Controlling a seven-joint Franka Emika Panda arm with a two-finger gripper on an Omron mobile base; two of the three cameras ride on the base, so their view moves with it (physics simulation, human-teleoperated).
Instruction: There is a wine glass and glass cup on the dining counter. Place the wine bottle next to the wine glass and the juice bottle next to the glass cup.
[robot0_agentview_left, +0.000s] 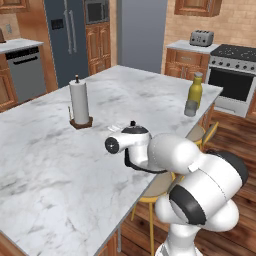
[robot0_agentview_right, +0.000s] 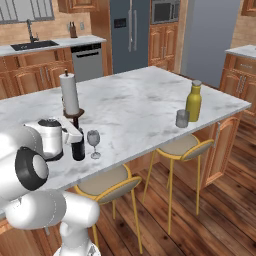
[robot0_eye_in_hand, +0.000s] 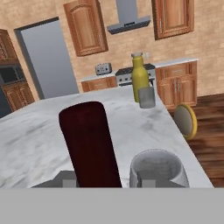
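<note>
On the dining counter (robot0_agentview_right: 140, 105) the wine bottle (robot0_agentview_right: 77, 149) stands beside the wine glass (robot0_agentview_right: 93, 142); the glass cup (robot0_agentview_right: 182, 118) touches the juice bottle (robot0_agentview_right: 193, 101)

landmark paper towel roll (robot0_agentview_left: 79, 101): upright on a wooden base | refrigerator (robot0_agentview_left: 67, 33): well behind the roll | dishwasher (robot0_agentview_left: 26, 73): behind the roll, left | toaster (robot0_agentview_left: 201, 37): far right of the roll, on the back counter | stove (robot0_agentview_left: 232, 75): far right, beside the toaster | stools (robot0_agentview_right: 186, 146): yellow-legged, right of the roll
</note>
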